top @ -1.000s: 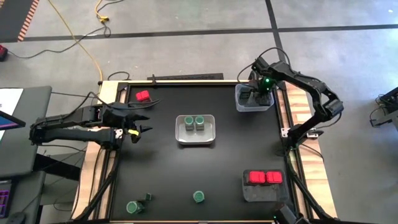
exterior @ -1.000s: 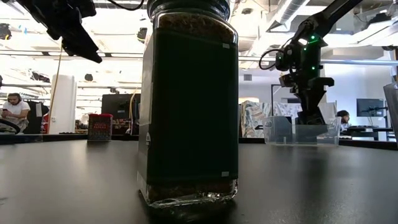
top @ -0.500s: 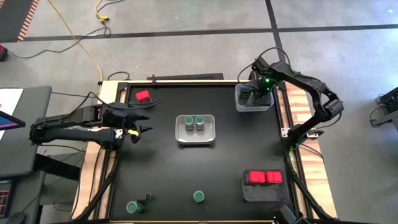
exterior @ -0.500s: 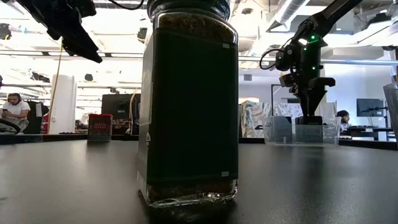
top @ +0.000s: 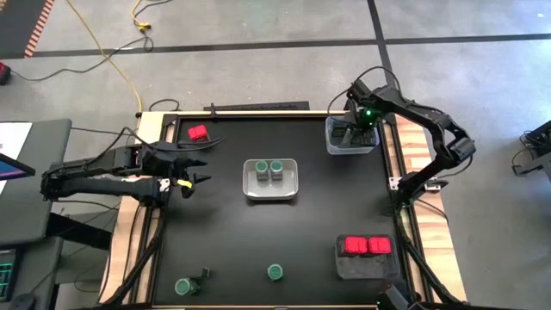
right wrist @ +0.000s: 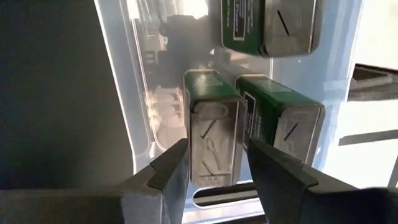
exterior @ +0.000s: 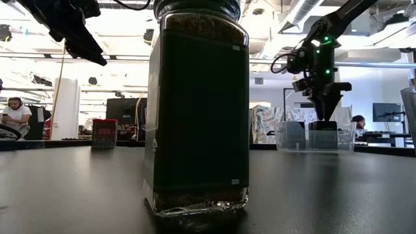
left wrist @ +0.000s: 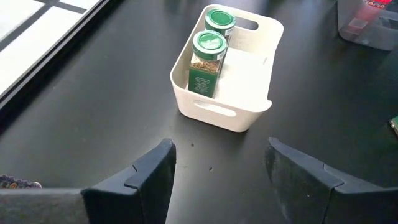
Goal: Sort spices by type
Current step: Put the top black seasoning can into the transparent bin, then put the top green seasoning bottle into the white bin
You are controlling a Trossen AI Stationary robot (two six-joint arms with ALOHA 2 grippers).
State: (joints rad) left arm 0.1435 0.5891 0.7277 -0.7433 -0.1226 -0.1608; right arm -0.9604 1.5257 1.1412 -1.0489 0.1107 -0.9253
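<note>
My right gripper [right wrist: 217, 174] is open and points down into the clear tray [top: 331, 146] at the table's far right. Its fingers stand close on either side of the top of a dark green tin [right wrist: 214, 143] that stands in the tray beside two more tins [right wrist: 283, 124]. My left gripper [top: 194, 181] waits open above the table's left side, facing the white tray [left wrist: 249, 74] with two green-lidded jars [left wrist: 208, 50]. A red box [top: 198, 133] stands far left. Two jars [top: 183, 286] [top: 275, 272] and a dark tin [top: 205, 275] stand near the near edge.
A grey tray [top: 366, 267] at near right holds two red boxes [top: 366, 246]. In the low view the near jar [exterior: 198, 110] fills the foreground and the red box [exterior: 104, 132] stands far off. A seated person [exterior: 13, 114] shows beyond the table.
My right gripper has opened a little at the clear tray, while the tin below it has stayed standing in the tray. The left arm has kept still.
</note>
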